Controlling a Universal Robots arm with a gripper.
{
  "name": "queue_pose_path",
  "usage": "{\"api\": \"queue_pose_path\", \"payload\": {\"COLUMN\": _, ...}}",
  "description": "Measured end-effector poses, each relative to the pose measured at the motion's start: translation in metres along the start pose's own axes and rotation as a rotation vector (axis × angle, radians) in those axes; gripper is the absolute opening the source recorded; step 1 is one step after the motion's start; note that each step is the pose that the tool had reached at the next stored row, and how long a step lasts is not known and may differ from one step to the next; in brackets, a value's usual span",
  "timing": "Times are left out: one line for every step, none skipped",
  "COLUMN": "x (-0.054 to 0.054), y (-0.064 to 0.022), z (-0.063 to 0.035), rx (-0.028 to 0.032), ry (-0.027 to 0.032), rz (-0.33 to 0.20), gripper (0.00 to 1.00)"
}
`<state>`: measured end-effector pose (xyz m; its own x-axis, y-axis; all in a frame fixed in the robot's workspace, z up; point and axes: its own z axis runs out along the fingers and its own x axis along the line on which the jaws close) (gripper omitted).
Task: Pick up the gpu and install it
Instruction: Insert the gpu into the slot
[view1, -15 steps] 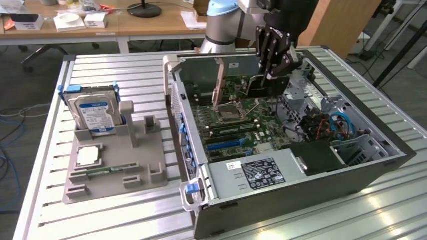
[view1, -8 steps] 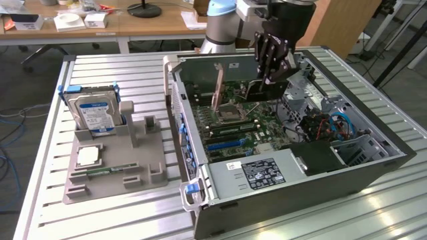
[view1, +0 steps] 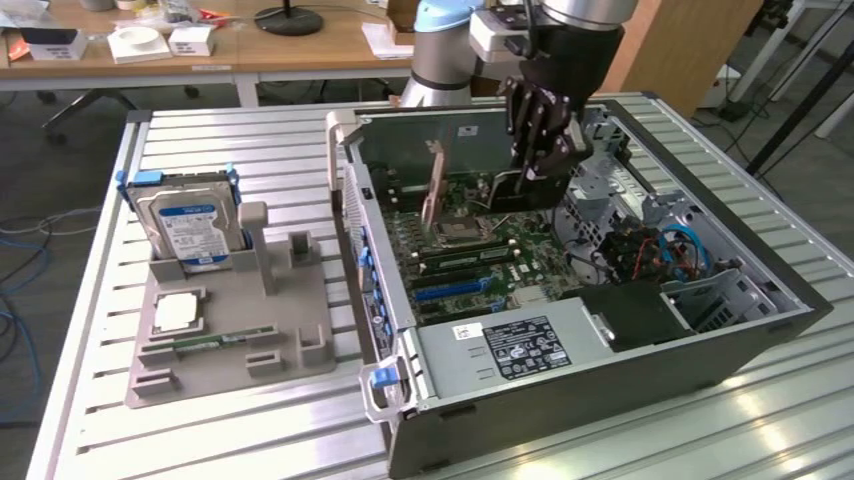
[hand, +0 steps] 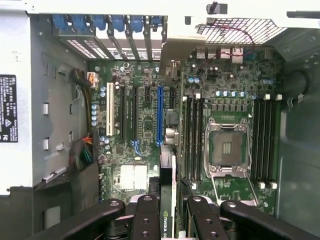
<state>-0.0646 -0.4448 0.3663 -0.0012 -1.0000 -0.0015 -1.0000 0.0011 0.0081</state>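
Observation:
My gripper (view1: 534, 175) reaches down into the open computer case (view1: 400, 400), over the green motherboard (view1: 467, 255). In the wrist view the gripper (hand: 170, 222) is shut on the gpu (hand: 166, 200), a thin black card seen edge-on with an NVIDIA mark, clamped between the two black fingers (hand: 145, 220). In the exterior view the gpu (view1: 523, 190) shows as a dark slab under the fingers, just above the board. The card's edge runs roughly in line with the long blue slot (hand: 160, 115), a little to the side of it toward the memory slots.
A CPU socket (hand: 227, 147) with its frame lies beside the memory slots (hand: 192, 140). The power supply (view1: 534, 345) and cables (view1: 674, 250) fill the case's near end. Outside, a grey fixture (view1: 227, 350) holds a blue-labelled hard drive (view1: 187, 225) and a silver CPU chip (view1: 178, 312).

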Motion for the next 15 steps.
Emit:
{"api": "queue_pose_path", "payload": {"x": 0.0, "y": 0.0, "z": 0.0018, "rx": 0.0, "ry": 0.0001, "rz": 0.0, "gripper": 0.26}}
{"api": "queue_pose_path", "payload": {"x": 0.0, "y": 0.0, "z": 0.0036, "rx": 0.0, "ry": 0.0001, "rz": 0.0, "gripper": 0.26}}
{"api": "queue_pose_path", "payload": {"x": 0.0, "y": 0.0, "z": 0.0054, "rx": 0.0, "ry": 0.0002, "rz": 0.0, "gripper": 0.26}}
{"api": "queue_pose_path", "payload": {"x": 0.0, "y": 0.0, "z": 0.0072, "rx": 0.0, "ry": 0.0003, "rz": 0.0, "gripper": 0.26}}
{"api": "queue_pose_path", "payload": {"x": 0.0, "y": 0.0, "z": 0.009, "rx": 0.0, "ry": 0.0006, "rz": 0.0, "gripper": 0.26}}
{"api": "queue_pose_path", "payload": {"x": 0.0, "y": 0.0, "z": 0.0108, "rx": 0.0, "ry": 0.0007, "rz": 0.0, "gripper": 0.26}}
{"api": "queue_pose_path", "payload": {"x": 0.0, "y": -0.0001, "z": 0.0127, "rx": 0.0, "ry": 0.0011, "rz": 0.0, "gripper": 0.26}}
{"api": "queue_pose_path", "payload": {"x": 0.0, "y": 0.0, "z": 0.0145, "rx": 0.0, "ry": 0.0014, "rz": 0.0, "gripper": 0.26}}
{"api": "queue_pose_path", "payload": {"x": 0.0, "y": -0.0001, "z": 0.0163, "rx": 0.0, "ry": 0.0016, "rz": 0.0, "gripper": 0.26}}
{"api": "queue_pose_path", "payload": {"x": 0.0, "y": 0.0, "z": 0.0181, "rx": 0.0, "ry": 0.0019, "rz": 0.0, "gripper": 0.26}}
{"api": "queue_pose_path", "payload": {"x": 0.0, "y": -0.0001, "z": 0.0199, "rx": 0.0, "ry": 0.0021, "rz": 0.0, "gripper": 0.26}}
{"api": "queue_pose_path", "payload": {"x": 0.0, "y": -0.0001, "z": 0.0217, "rx": 0.0, "ry": 0.0023, "rz": 0.0, "gripper": 0.26}}
{"api": "queue_pose_path", "payload": {"x": 0.0, "y": -0.0001, "z": 0.0237, "rx": 0.0, "ry": 0.0026, "rz": 0.0, "gripper": 0.26}}
{"api": "queue_pose_path", "payload": {"x": 0.0, "y": -0.0001, "z": 0.0255, "rx": 0.0, "ry": 0.0028, "rz": 0.0, "gripper": 0.26}}
{"api": "queue_pose_path", "payload": {"x": 0.0, "y": -0.0001, "z": 0.0273, "rx": 0.0, "ry": 0.0029, "rz": 0.0, "gripper": 0.26}}
